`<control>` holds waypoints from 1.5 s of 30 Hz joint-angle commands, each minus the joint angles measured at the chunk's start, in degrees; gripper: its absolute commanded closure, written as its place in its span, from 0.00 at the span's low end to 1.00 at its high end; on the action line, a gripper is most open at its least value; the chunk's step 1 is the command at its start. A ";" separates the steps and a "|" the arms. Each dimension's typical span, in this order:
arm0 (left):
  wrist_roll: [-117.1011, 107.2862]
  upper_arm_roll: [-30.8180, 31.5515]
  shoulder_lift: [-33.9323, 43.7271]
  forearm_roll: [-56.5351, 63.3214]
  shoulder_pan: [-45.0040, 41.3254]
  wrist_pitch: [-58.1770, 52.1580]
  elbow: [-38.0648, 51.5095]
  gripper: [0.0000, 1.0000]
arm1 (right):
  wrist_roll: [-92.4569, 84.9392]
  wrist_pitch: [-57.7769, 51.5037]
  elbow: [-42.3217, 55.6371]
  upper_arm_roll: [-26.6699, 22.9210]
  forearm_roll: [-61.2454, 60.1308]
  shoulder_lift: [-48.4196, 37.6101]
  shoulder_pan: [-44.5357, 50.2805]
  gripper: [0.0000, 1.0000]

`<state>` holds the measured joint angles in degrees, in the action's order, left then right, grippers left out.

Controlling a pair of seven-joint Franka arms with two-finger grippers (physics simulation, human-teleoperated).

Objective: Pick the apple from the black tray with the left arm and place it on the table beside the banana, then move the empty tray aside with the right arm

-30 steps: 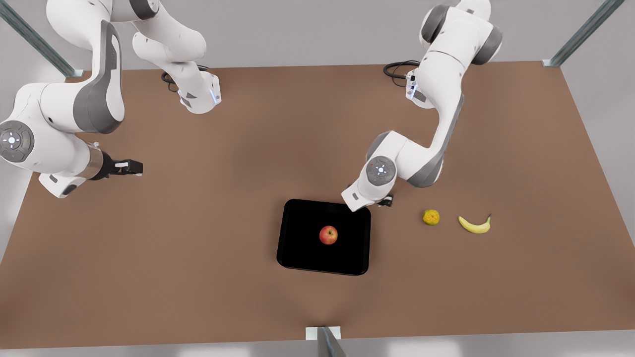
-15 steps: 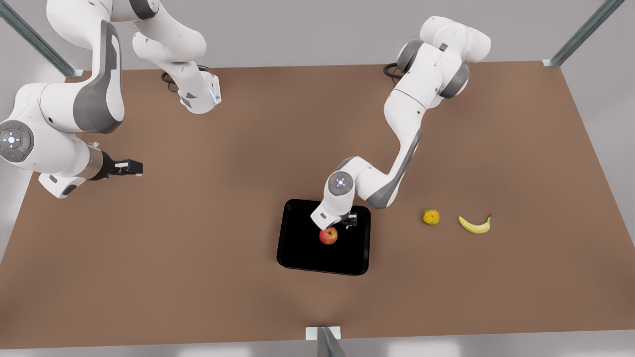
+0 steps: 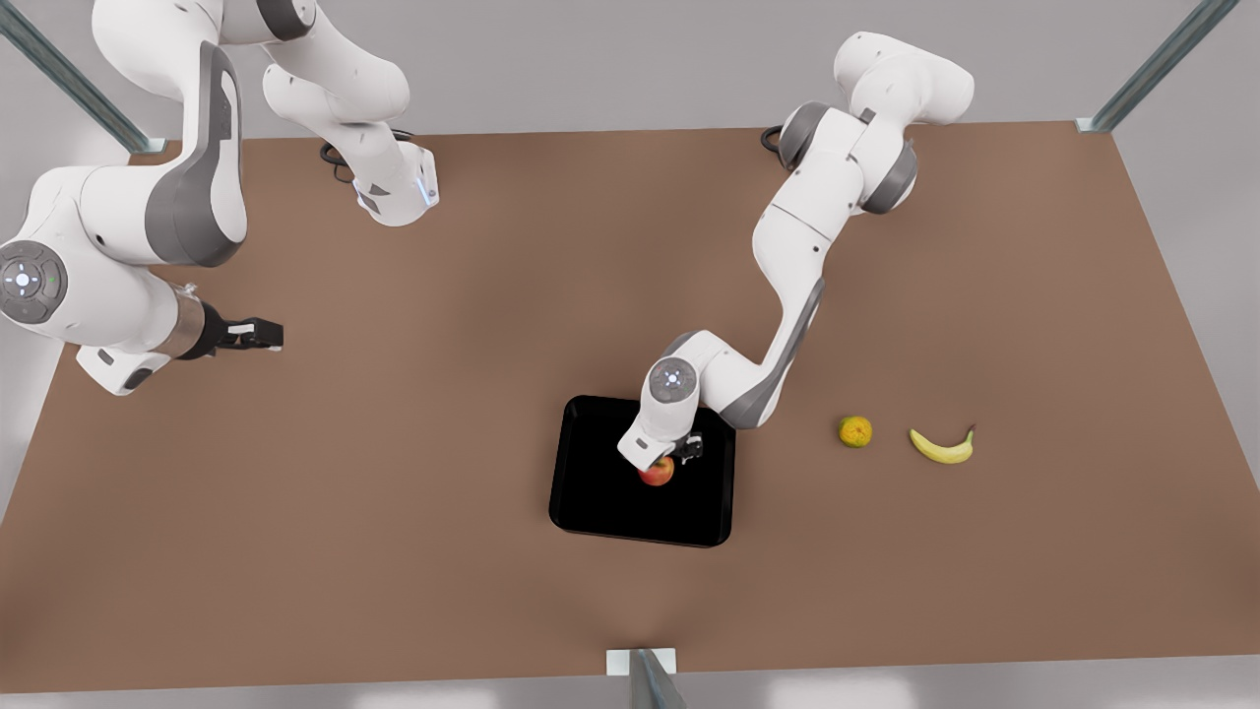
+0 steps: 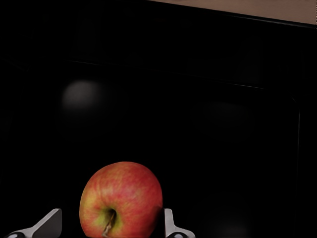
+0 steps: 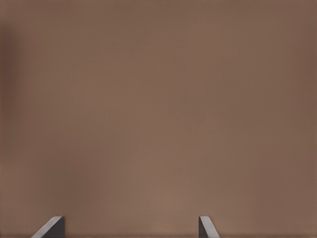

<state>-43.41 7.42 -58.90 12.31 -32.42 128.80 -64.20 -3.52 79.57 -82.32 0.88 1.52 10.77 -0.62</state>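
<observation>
- Left claw (image 3: 667, 459) sits low over the black tray (image 3: 600, 502), directly at the apple (image 3: 658, 474), which it partly covers in the front view.
- Seen from the left wrist, this claw (image 4: 111, 224) is spread apart, one fingertip (image 4: 47, 223) on each side of the apple (image 4: 122, 199); one tip stands just beside the fruit's skin and the other a little apart from it, so the claw is released, not clamped.
- Red and yellow, the apple rests on the floor of the tray (image 4: 208, 99), stem toward the wrist camera, near the tray's middle.
- Lying flat on the brown surface (image 3: 394, 492), the tray is a dark rounded rectangle.
- An orange fruit (image 3: 855, 431) lies on the surface apart from the tray, toward the front view's right.
- Curved and yellow, the banana (image 3: 943, 448) lies just beyond the orange fruit, farther from the tray on that same side.
- Right claw (image 3: 258, 334) waits well away from the tray, toward the front view's left, held above bare surface.
- From the right wrist, the right claw (image 5: 130, 227) is spread wide and released, with only plain brown surface (image 5: 158, 109) between and beyond its tips.
</observation>
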 commanded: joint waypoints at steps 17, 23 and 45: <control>-3.17 -0.04 -1.31 1.05 -0.01 -1.00 0.13 0.30 | -0.08 -0.03 0.06 0.00 -0.03 -0.05 0.00 0.00; 21.51 1.11 10.82 -5.98 5.61 -34.83 2.24 0.31 | -0.17 -0.03 0.06 0.00 -0.03 -0.05 0.00 0.00; 56.95 0.67 4.75 -4.13 28.99 -40.29 2.86 0.00 | 81.48 28.09 15.26 3.60 -6.53 26.93 27.16 0.00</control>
<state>-2.60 8.10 -54.61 6.85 -3.37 88.88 -61.39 37.94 99.02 -67.15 4.55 -4.96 37.19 26.56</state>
